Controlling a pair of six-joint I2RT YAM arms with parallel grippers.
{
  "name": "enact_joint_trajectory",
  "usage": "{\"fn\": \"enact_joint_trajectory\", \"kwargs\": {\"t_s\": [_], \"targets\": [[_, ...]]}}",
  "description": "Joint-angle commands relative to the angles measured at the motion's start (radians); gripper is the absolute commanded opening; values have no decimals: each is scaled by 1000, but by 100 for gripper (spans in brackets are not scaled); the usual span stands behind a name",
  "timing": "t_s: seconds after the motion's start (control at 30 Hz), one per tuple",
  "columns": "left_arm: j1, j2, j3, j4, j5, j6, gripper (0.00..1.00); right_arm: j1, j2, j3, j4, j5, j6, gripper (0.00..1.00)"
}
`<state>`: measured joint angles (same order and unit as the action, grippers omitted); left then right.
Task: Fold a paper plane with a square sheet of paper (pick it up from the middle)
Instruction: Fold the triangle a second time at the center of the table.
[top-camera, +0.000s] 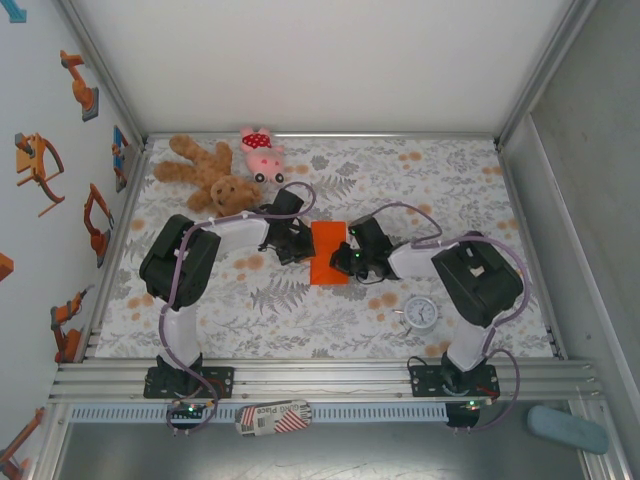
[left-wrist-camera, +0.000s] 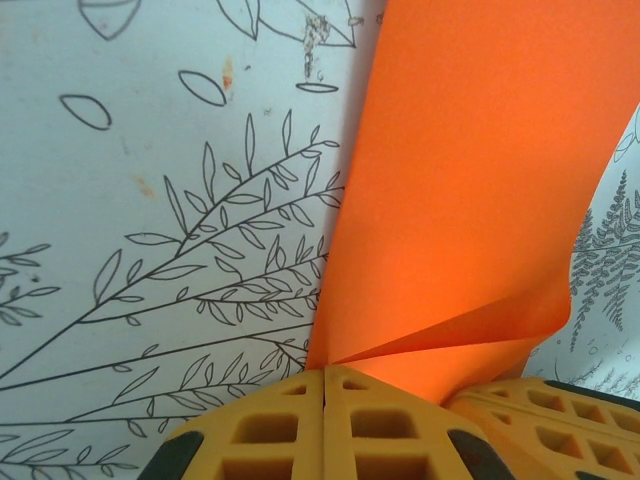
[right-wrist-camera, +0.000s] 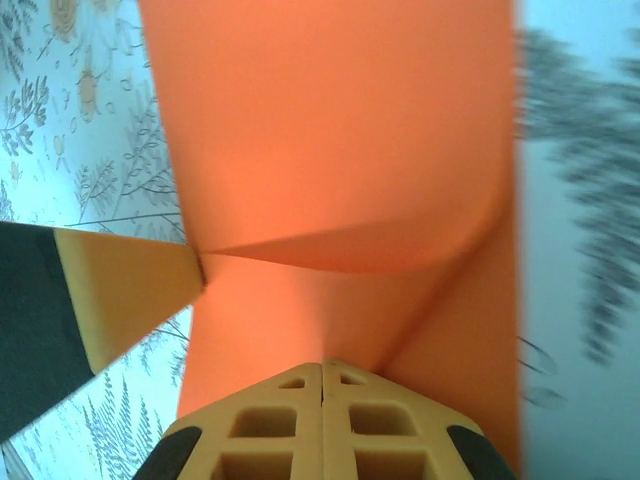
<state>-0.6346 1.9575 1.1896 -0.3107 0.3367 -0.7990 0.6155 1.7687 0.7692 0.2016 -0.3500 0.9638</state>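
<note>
We start with the tabletop (top-camera: 450, 190), covered in a leaf-and-flower print, with the two arms (top-camera: 185, 260) reaching in from 6 o'clock and meeting at its centre. A brown teddy bear (top-camera: 210, 175) lies at about 10 o'clock and a pink plush pig (top-camera: 262, 153) just beside it at 11, both well apart from the work.

The square sheet of paper (top-camera: 328, 255) sits at the centre between the two wrists. From above it reads as a tall, narrow orange rectangle, and we cannot tell whether it is bowed upward or doubled over. A small round white clock (top-camera: 421, 313) stands at 4 o'clock.

The left gripper (left-wrist-camera: 324, 375) has its jaws pressed together on the sheet's 9 o'clock edge, with a soft ridge running out from the pinch. The right gripper (right-wrist-camera: 322, 368) is likewise closed tight over the middle of the sheet, and the paper buckles above it.

We judge this to be the first centre fold. To do it well, we would keep the left pinch firm, bring the edges together evenly so the corners match, avoid twisting either wrist, and only then flatten the crease against the tabletop.
</note>
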Motion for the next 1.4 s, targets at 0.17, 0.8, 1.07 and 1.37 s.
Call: {"fn": "enact_joint_trajectory", "kwargs": {"t_s": [0.17,0.8,1.07,1.37], "targets": [[0,71,-18,-96,-65,6,0,-49,-147,-60,-62,67,-21,0],[-1,77,-15,-108,-65,-4,0,1,100,188,-105,-41,-66,0],[-2,84,-15,-126,-86,4,0,-54,99,95,-61,-2,-36,0],[-1,89,-8,-132,-88,17,0,-173,15,0,-31,6,-23,0]]}}
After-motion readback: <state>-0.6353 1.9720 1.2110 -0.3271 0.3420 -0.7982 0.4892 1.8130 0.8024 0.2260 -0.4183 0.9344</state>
